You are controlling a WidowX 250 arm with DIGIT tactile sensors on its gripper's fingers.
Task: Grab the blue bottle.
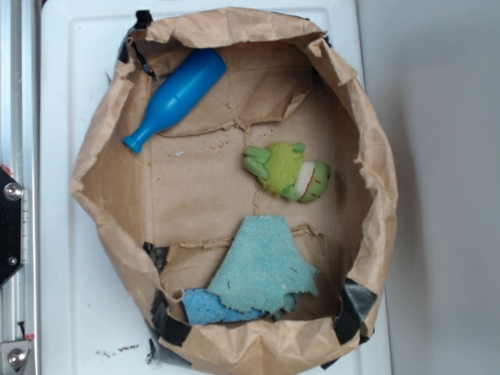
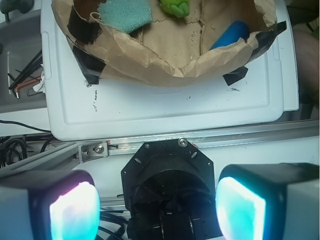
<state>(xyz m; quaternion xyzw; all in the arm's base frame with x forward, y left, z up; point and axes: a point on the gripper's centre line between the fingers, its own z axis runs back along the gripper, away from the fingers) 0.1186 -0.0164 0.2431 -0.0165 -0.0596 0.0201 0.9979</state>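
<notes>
No legible text or labels, seemingly

This looks like a robot lab. At the left edge of the exterior view runs a metal rail (image 1: 17, 117) with bolts. In the wrist view, black wires (image 2: 20, 70) lie loose at the left edge. A white plastic board (image 2: 165, 105) holds a taped-up paper bag (image 1: 367, 156) of toys.

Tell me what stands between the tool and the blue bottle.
The crumpled paper bag wall does: the open tool sits outside it, over the metal rail, and the blue bottle lies inside, just behind that rim. Inside the bag, nothing lies on the bottle.
</notes>
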